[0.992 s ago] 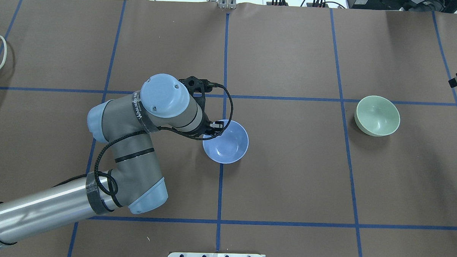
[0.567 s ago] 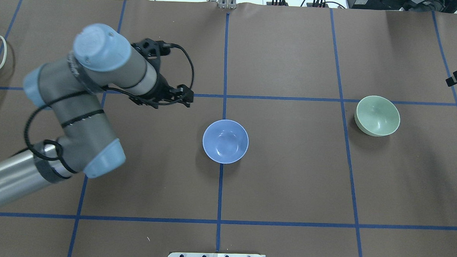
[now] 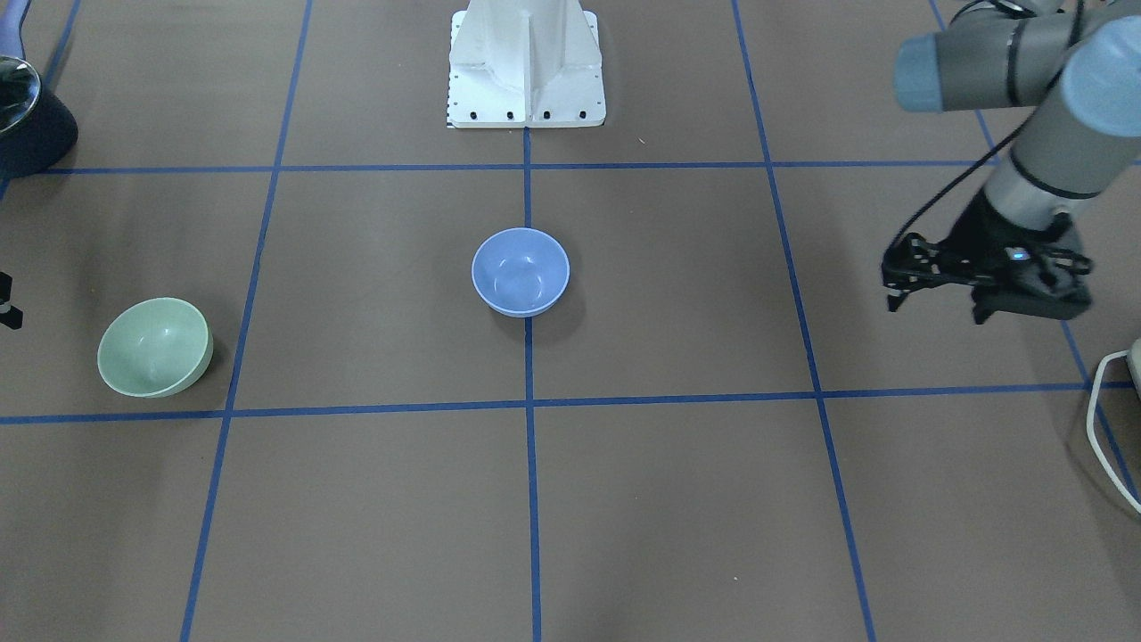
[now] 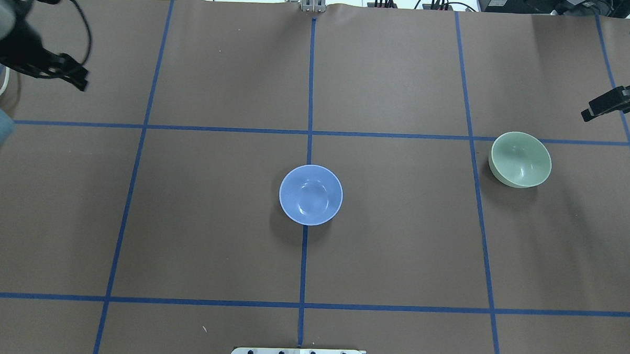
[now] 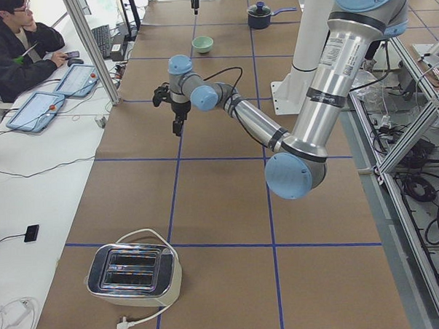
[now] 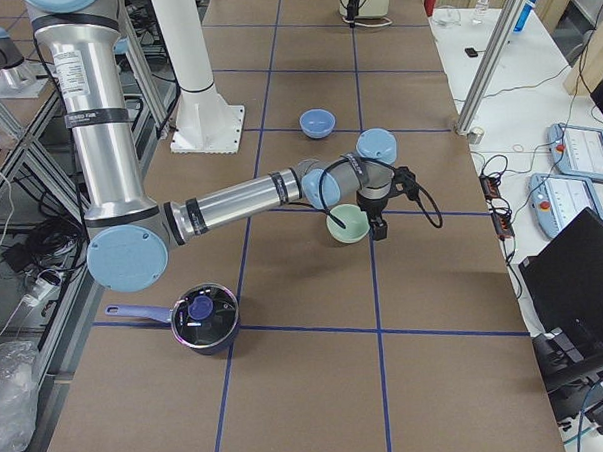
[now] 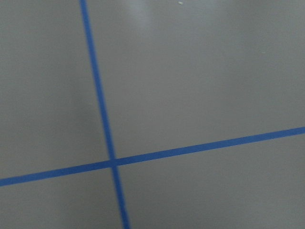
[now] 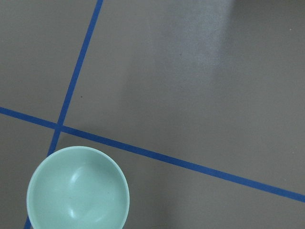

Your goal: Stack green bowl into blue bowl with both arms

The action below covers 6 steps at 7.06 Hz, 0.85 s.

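The blue bowl (image 4: 310,194) sits centrally, the green bowl (image 4: 520,159) rightward, right gripper (image 4: 592,111) seemingly hovering near it.

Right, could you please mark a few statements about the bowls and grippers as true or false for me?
1. The green bowl sits inside the blue bowl. False: they stand well apart, the green bowl on the robot's right and the blue bowl in the middle.
2. The blue bowl is empty. True.
3. The left gripper holds the blue bowl. False: it hangs far off to the side, holding nothing.
4. The right wrist view shows the green bowl. True.
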{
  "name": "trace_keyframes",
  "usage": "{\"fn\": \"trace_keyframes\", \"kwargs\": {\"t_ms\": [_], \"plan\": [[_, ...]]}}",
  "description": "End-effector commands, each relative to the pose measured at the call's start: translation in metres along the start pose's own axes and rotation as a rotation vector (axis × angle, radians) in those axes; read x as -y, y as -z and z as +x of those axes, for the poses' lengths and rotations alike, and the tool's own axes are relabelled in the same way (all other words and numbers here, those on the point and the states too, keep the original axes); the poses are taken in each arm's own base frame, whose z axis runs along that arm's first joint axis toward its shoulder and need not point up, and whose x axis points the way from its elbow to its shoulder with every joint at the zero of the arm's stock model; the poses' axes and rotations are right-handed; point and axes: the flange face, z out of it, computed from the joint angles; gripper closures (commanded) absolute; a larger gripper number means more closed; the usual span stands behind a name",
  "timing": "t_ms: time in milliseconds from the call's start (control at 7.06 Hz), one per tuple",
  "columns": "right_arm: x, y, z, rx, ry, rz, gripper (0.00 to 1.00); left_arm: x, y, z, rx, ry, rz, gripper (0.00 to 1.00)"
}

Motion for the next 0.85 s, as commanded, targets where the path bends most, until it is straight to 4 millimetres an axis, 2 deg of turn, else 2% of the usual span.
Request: {"fn": "trace_keyframes", "kwargs": {"t_ms": [0, 142, 283, 425, 567, 709], "plan": [[0.003, -0.009, -0.028, -0.009, 0.007, -0.004, 0.0, -0.045, 0.042, -0.184, 0.041, -0.057, -0.057, 0.01], [0.002, -0.015, -0.035, -0.013, 0.019, -0.01, 0.0, -0.069, 0.044, -0.256, 0.02, -0.13, -0.097, 0.01], [0.001, -0.022, -0.04, -0.008, 0.041, -0.006, 0.0, -0.104, 0.041, -0.325, 0.018, -0.222, -0.118, 0.01], [-0.001, -0.031, -0.048, -0.004, 0.026, -0.019, 0.0, -0.124, 0.039, -0.369, -0.002, -0.254, -0.128, 0.01], [-0.004, -0.051, -0.065, -0.029, 0.026, -0.017, 0.0, -0.139, 0.039, -0.381, -0.039, -0.11, -0.109, 0.01], [-0.008, -0.078, -0.071, -0.051, 0.028, -0.008, 0.0, -0.142, 0.038, -0.374, -0.093, 0.061, -0.081, 0.01]]}}
